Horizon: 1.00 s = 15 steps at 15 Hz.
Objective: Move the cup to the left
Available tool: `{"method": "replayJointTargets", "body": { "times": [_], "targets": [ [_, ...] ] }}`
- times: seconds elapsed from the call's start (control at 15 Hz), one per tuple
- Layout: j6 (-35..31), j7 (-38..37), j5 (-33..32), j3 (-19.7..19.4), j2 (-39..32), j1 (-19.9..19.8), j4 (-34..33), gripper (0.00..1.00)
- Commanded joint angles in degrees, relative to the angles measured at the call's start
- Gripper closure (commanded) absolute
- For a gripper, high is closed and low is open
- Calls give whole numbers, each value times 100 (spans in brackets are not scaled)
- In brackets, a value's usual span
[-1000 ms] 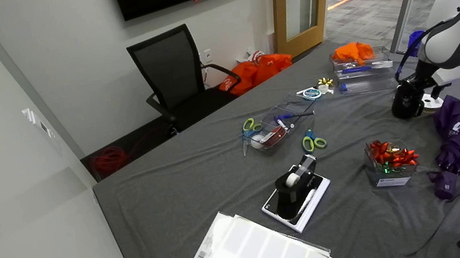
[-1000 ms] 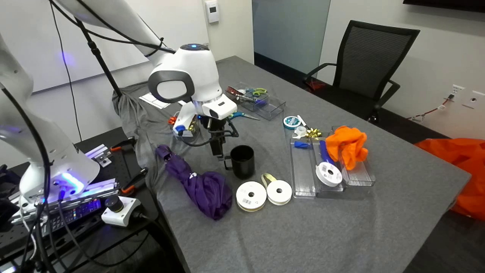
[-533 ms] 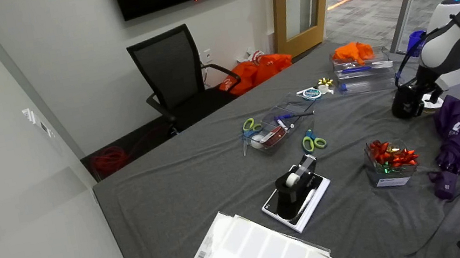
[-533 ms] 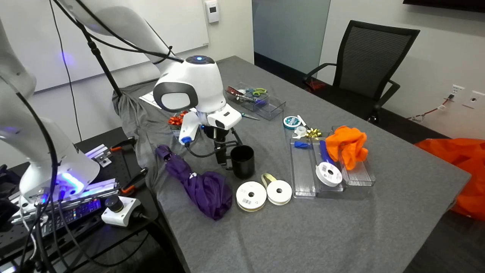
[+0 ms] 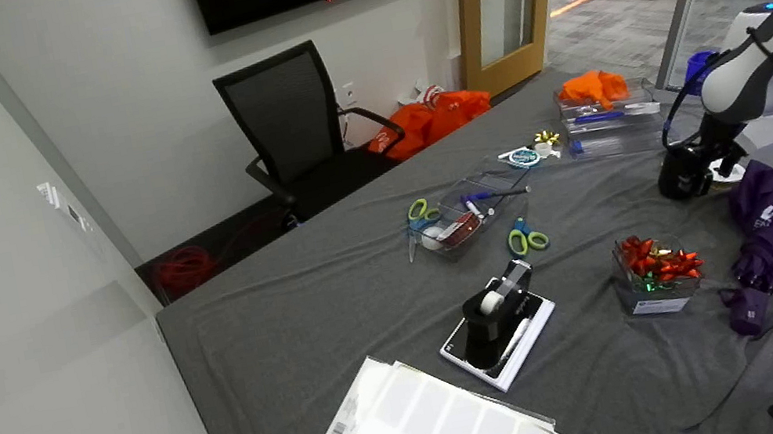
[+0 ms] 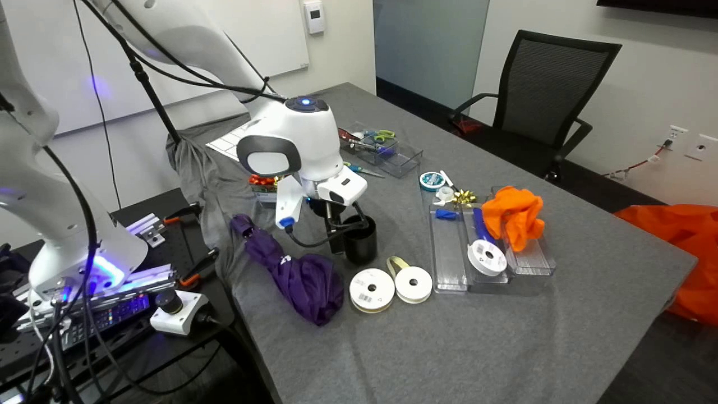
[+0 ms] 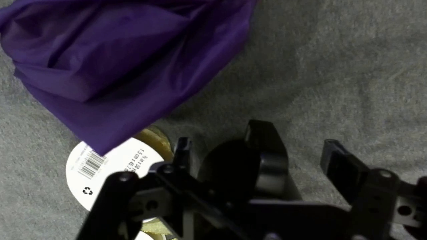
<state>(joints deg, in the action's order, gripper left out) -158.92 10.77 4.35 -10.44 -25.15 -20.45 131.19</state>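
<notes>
Now, compared with a second ago, the white robot arm (image 6: pixel 314 143) reaches lower and further out, bringing its black claw (image 7: pixel 257 143) to a squat, black, cylindrical cup (image 6: pixel 362 248). The cup has not shifted: it stands upright on the grey, cloth-covered desk (image 6: pixel 505 336). The claw's fingers (image 7: pixel 342 168) are spread, gripping nothing; the wrist view shows the cup's handle (image 7: pixel 268 146) between them. So this looks like lining up for a grasp, with the move left not yet begun. Near the cup lie two round white ribbon spools (image 6: pixel 364 294) and a folded purple fabric umbrella (image 6: pixel 305 286); any could be bumped if the cup goes their way. Farther off, see-through plastic trays (image 6: pixel 449 258) bear a crumpled orange cloth (image 6: pixel 513 216).
</notes>
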Motion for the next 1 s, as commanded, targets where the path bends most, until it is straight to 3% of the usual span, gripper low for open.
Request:
{"method": "replayJointTargets", "body": {
  "times": [0.0,0.2,0.27,0.33,0.93],
  "targets": [
    [-91,248,145,222,-322,-260,-200,0],
    [-88,284,238,362,-426,-381,-244,0],
    [-59,349,336,468,-438,-473,-263,25],
    [-68,384,421,544,-447,-536,-274,26],
    [-255,849,856,928,-480,-947,-248,89]
  ]
}}
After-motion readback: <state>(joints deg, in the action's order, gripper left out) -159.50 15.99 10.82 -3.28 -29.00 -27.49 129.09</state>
